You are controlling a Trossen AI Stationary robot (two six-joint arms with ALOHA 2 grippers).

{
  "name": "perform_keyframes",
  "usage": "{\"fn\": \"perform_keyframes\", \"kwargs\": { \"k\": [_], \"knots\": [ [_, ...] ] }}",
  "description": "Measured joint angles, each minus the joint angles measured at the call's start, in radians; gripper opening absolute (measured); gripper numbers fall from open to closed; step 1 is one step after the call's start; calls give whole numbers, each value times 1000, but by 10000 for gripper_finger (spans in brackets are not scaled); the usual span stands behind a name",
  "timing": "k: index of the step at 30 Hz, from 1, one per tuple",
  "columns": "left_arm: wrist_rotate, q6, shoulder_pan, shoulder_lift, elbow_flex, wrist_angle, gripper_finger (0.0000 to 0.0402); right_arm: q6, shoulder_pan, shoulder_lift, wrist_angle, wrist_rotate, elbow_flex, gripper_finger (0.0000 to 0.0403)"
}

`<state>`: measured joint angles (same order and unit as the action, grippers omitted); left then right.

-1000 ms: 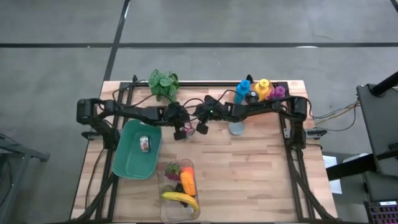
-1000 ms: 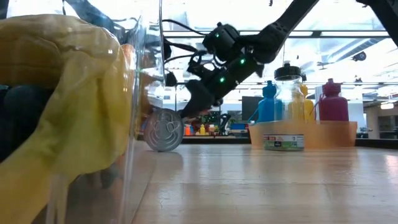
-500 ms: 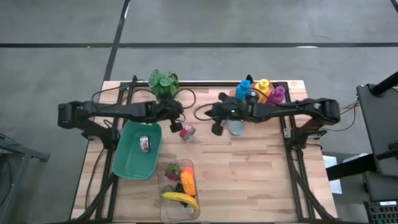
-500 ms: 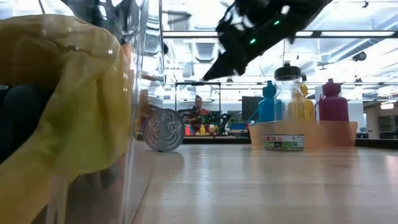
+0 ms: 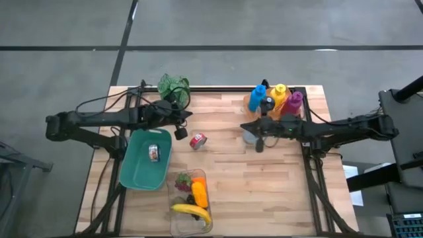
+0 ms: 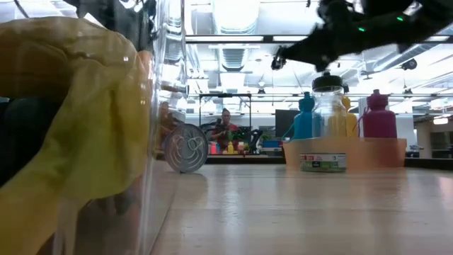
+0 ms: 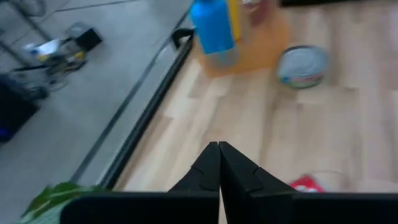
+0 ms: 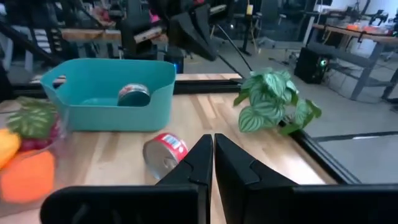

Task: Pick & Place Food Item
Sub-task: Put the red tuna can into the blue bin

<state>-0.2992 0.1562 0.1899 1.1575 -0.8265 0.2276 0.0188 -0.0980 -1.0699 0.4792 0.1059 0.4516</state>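
Wooden table, container-blocked low view

Closed fingers point toward blue bottle and tin.

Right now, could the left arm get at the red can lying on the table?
Probably yes. The left claw hangs shut just beside the red can, with bare table between them and nothing over the can. It would have to open first.
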Motion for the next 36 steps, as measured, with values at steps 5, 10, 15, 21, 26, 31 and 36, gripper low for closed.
{"fn": "perform_keyframes", "kwargs": {
  "k": [5,10,15,21,26,31,36],
  "knots": [
    [108,0,-15,-24,0,-11,1,-52,2,151,124,0,-175,12],
    [116,0,-26,-22,0,-10,1,-55,2,259,303,2,-321,12],
    [116,-1,-29,-22,0,-10,1,-39,2,330,346,2,-404,12],
    [116,-5,-30,-22,0,-10,1,-25,2,371,340,2,-443,12],
    [116,-22,-30,-22,2,-5,1,-3,2,375,337,2,-443,12],
    [116,-27,-30,-22,15,2,1,0,2,372,330,1,-443,12],
    [116,-27,-30,-22,15,-2,1,0,2,372,331,0,-443,12]
  ]
}}
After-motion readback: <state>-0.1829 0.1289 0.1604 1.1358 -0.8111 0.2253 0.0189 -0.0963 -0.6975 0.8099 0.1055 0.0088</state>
